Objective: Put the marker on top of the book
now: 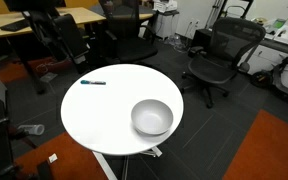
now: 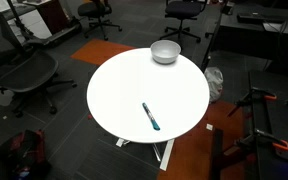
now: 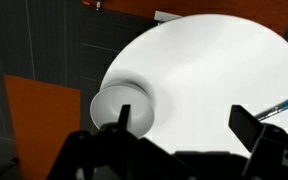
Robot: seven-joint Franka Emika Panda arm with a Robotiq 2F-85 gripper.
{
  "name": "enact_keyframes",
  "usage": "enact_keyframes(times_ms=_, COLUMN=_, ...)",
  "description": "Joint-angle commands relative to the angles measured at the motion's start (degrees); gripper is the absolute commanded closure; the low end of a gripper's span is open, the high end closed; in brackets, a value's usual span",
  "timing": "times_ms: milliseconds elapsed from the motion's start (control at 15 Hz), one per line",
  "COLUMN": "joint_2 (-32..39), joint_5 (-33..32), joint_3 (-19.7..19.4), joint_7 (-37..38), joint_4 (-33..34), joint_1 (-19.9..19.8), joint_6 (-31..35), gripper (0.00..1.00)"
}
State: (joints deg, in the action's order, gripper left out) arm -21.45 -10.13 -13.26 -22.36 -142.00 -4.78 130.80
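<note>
The marker is a slim dark blue-teal stick lying flat on the round white table, near its edge. It also shows in an exterior view and at the right edge of the wrist view. No book shows in any view. My gripper appears in the wrist view and one exterior view, open and empty, high above the table. Its fingers frame bare tabletop between the white bowl and the marker. The arm shows in only one exterior view.
The empty white bowl stands near the table's edge, far from the marker, as an exterior view also shows. Black office chairs and desks surround the table. Orange carpet patches lie on the dark floor.
</note>
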Motion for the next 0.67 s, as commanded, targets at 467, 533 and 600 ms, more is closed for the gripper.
enact_keyframes(times_ms=467, joint_2=0.8, joint_5=0.9, joint_3=1.1, joint_7=0.8, joint_4=0.4, joint_1=-0.3, joint_6=-0.1, gripper=0.00)
enact_keyframes(times_ms=533, joint_2=1.3, joint_5=0.5, joint_3=2.0, joint_7=2.5, joint_4=0.3, joint_1=-0.2, joint_6=0.2, gripper=0.00)
enact_keyframes(times_ms=600, joint_2=1.9, joint_5=0.9, joint_3=2.9, joint_7=4.1, joint_4=0.3, joint_1=0.1, joint_6=0.6, gripper=0.00)
